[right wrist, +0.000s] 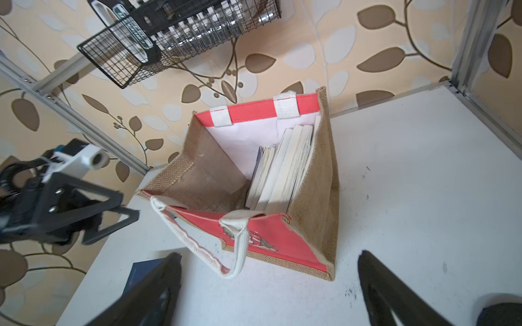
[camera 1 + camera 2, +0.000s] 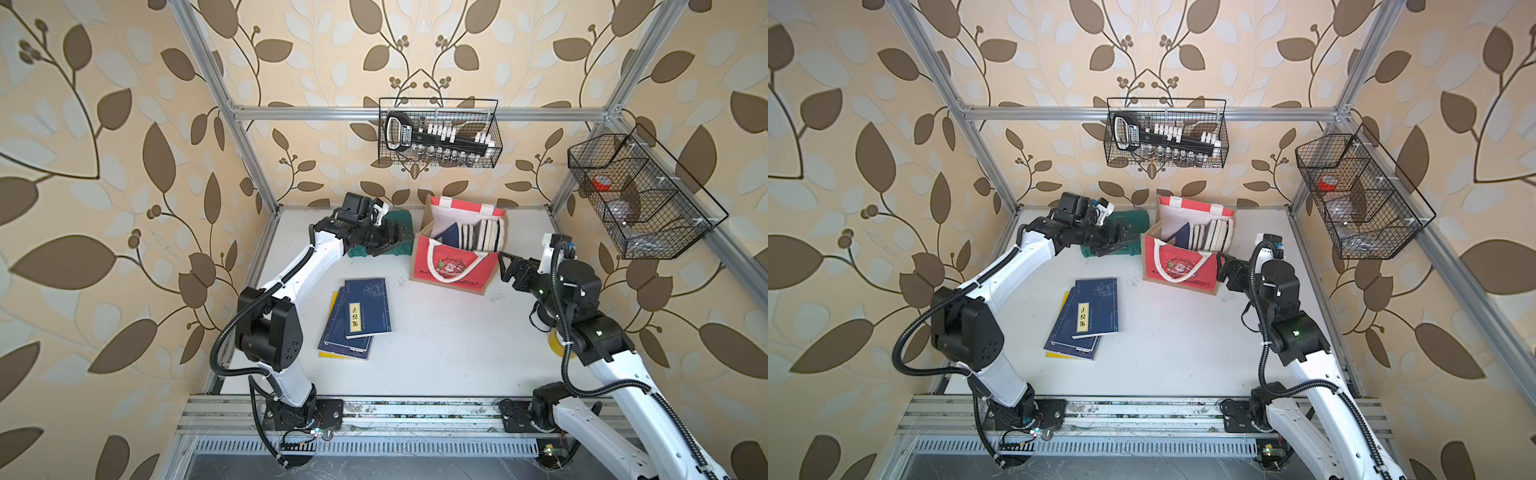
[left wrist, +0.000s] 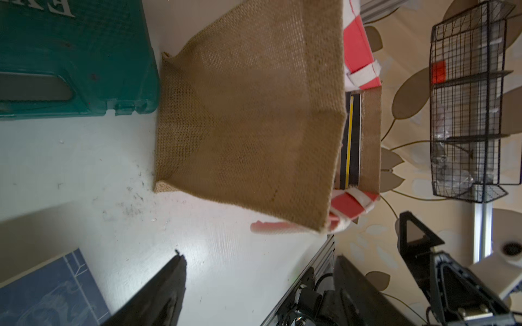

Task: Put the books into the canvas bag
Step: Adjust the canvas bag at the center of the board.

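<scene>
The canvas bag (image 2: 453, 266) stands open at the back of the table, red front panel with white handles, jute sides (image 3: 248, 113). Several books (image 1: 282, 169) stand upright inside it, against its right side. A small pile of books (image 2: 357, 320) (image 2: 1088, 320) lies flat on the table: navy covers over a yellow one. My left gripper (image 2: 401, 241) (image 3: 257, 282) hovers open and empty beside the bag's left jute side. To the right of the bag, my right gripper (image 2: 503, 268) (image 1: 268, 285) is open and empty, high in front of the bag's front right corner.
A green tool case (image 2: 399, 217) lies behind the left gripper, close to the bag. Black wire baskets hang on the back rail (image 2: 440, 133) and on the right wall (image 2: 636, 195). Aluminium frame posts (image 2: 257, 162) bound the table.
</scene>
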Motion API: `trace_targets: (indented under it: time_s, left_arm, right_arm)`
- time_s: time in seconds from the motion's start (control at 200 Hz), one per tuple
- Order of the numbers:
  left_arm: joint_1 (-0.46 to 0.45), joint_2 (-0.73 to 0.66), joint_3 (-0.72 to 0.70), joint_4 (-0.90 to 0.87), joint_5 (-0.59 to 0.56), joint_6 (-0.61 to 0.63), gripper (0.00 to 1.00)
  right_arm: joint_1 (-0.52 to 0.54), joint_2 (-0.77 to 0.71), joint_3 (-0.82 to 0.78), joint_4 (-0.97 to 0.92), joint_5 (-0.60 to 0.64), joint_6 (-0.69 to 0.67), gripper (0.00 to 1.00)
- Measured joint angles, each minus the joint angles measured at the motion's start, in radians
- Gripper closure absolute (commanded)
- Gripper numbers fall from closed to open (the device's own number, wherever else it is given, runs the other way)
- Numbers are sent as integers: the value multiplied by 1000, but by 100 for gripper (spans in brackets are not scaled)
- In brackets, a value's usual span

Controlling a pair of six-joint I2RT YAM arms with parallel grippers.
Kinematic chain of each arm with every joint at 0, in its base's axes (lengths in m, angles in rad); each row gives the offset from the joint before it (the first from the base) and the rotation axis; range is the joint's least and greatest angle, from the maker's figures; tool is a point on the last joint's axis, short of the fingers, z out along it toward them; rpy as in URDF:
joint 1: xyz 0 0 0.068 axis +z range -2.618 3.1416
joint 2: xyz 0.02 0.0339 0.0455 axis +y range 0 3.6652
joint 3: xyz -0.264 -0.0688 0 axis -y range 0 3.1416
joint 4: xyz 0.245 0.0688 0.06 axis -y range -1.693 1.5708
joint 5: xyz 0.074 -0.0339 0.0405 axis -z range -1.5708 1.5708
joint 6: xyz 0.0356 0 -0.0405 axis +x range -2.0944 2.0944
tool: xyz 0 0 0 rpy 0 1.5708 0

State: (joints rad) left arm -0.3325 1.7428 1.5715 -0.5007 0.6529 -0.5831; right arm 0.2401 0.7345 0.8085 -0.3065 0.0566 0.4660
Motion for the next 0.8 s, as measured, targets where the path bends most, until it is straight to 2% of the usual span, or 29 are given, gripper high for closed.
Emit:
trace_targets:
  time_s: [0.155, 0.35, 0.395, 0.53, 0.8]
  left_arm:
    - [-3, 95, 90, 34, 51, -2, 25]
    - [-36, 120, 133, 42, 100, 21, 27]
    - [-45, 120, 142, 42, 106, 30, 31]
    - [-65, 120, 154, 22, 97, 55, 52]
    - [-69, 123, 169, -55, 19, 84, 83]
  right_arm:
    - [0, -39, -3, -18, -24, -18, 5]
    - [0, -39, -13, -35, -34, -31, 5]
    - [0, -36, -16, -38, -36, -31, 5]
    - [0, -24, -19, -36, -42, -30, 5]
    - [0, -11, -29, -31, -65, -29, 5]
